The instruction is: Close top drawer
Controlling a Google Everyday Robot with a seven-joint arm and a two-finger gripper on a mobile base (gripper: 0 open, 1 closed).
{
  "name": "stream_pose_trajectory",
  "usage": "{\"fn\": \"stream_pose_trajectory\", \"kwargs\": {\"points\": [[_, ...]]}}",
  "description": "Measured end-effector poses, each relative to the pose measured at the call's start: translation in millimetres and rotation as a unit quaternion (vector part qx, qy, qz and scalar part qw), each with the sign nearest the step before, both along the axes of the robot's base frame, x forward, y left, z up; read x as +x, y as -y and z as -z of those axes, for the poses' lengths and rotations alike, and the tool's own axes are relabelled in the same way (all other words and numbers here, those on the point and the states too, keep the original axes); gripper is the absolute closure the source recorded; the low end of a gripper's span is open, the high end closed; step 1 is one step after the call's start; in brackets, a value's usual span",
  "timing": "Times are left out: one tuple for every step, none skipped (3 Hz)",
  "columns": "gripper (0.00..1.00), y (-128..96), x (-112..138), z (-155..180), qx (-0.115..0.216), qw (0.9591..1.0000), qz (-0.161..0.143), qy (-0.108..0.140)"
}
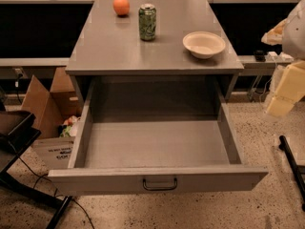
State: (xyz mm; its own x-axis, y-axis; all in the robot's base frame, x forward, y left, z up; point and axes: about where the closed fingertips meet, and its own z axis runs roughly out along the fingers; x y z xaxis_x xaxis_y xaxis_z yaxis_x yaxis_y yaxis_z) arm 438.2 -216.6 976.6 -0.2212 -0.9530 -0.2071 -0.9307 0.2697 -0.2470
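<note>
Speckled floor (228, 209) lies under a grey cabinet (119, 51) with an orange (121, 5), a green can (147, 22) and a white bowl (204, 44) on top. I see the top drawer (157, 178) pulled far out toward me. My gripper (282, 97) hangs at the right edge, apart from the drawer — it is fully open.

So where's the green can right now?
The green can stands on the cabinet top, between the orange and the white bowl; the gripper hangs at the right edge.
</note>
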Motion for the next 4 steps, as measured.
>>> {"fn": "stream_pose_trajectory", "kwargs": {"points": [[0.00,0,0,0,0.000,1.0000,0.000,0.000],[0.00,-3,-5,17,0.017,0.9998,0.012,-0.003],[0.12,-5,-22,51,0.048,0.9978,0.044,-0.012],[0.35,-5,-53,100,0.083,0.9922,0.090,-0.023]]}}
